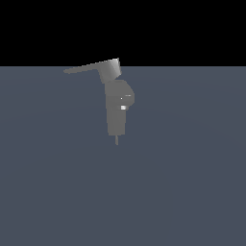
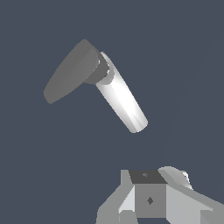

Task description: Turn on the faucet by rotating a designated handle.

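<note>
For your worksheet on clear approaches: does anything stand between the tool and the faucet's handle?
Nothing visible does. In the wrist view, only bare dark floor lies between the tool and the handle. In the exterior view the handle juts from the top of the faucet with nothing near it; the tool is not in that view.

tool (image 2: 151,199) | seen in wrist view only | grasping nothing | finger gap unclear

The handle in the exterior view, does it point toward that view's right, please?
No, the handle runs from its hub atop the faucet toward the exterior view's left.
</note>
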`<state>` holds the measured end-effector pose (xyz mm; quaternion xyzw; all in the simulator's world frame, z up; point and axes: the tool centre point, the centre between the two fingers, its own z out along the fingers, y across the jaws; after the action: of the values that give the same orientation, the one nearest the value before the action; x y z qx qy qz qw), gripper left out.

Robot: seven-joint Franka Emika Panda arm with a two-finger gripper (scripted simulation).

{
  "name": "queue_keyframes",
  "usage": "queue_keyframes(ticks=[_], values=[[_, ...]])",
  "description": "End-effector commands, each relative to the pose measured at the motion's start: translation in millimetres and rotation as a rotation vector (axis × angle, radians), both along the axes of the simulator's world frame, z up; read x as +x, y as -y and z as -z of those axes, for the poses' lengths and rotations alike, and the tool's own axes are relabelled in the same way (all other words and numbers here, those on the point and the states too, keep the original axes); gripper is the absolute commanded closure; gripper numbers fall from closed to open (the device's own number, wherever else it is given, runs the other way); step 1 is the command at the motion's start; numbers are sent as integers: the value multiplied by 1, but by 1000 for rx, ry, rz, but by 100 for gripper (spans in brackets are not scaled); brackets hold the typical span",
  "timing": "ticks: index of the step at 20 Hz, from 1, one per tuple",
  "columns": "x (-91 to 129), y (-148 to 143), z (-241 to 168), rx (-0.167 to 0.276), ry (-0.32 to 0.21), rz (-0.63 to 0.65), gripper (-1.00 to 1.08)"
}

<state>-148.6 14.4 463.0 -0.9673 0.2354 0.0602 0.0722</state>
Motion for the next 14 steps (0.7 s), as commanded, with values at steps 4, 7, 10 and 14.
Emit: queue_keyframes(ticks=[4,7,10,14], values=[[32,-13,17,-2,-50,127,108],[50,-20,27,-10,-77,197,108],[66,-28,39,-22,-102,267,108],[87,-40,56,-44,-133,360,108]])
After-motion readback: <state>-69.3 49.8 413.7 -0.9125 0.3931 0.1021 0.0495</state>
